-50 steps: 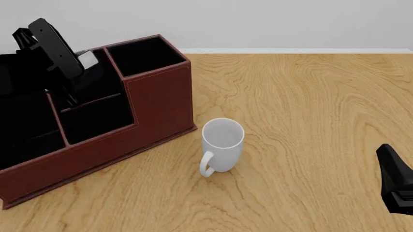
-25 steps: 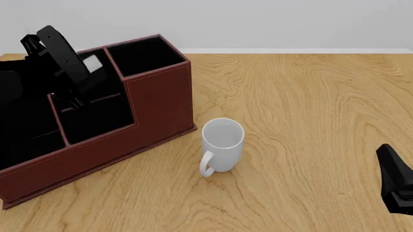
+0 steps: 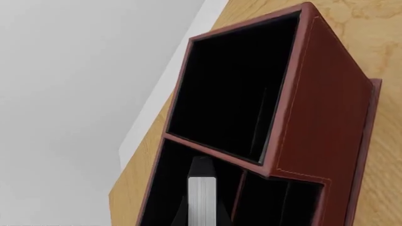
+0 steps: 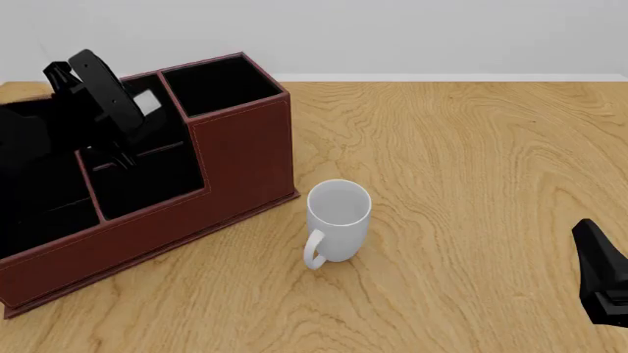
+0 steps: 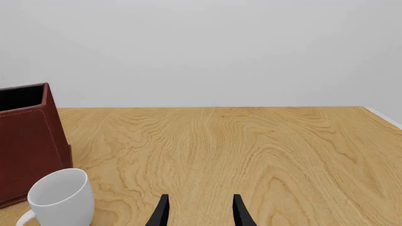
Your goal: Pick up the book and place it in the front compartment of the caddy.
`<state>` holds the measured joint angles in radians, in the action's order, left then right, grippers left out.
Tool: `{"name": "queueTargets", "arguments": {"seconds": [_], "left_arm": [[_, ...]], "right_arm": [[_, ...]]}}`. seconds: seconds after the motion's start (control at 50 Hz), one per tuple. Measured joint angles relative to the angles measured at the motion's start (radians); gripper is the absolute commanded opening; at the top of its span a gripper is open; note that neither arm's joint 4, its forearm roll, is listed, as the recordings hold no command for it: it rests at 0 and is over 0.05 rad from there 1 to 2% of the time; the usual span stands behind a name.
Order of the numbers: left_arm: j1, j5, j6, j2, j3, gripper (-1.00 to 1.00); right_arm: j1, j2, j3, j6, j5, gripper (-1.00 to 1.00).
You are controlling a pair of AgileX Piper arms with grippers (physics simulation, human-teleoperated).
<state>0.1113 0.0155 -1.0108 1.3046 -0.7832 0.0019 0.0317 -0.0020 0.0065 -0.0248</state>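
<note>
My left end effector (image 4: 123, 151) grips the book (image 3: 202, 195) over the caddy (image 4: 240, 158); releasing now risks the wrong compartment

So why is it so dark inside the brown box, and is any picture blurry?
Front view: the caddy has black insides, so the left gripper and the book nearly vanish against them; the mug throws hardly any shadow. Left wrist view: only the book's pale page edges stand out. Right wrist view: the right gripper looks crisp. No view is blurred or glary.
</note>
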Motion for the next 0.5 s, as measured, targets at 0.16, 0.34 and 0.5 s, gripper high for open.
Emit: {"name": "queueTargets", "arguments": {"seconds": [0.16, 0.34, 0.5], "left_arm": [[-0.003, 0.017, -0.006, 0.006, 0.005, -1.0], [-0.005, 0.034, -0.012, 0.006, 0.01, -1.0], [-0.004, 0.051, -0.012, 0.009, 0.016, -1.0]], "right_arm": [[0.0, 0.0, 0.0, 0.0, 0.0, 1.0], [0.0, 0.0, 0.0, 0.0, 0.0, 1.0], [0.0, 0.0, 0.0, 0.0, 0.0, 1.0]]}}
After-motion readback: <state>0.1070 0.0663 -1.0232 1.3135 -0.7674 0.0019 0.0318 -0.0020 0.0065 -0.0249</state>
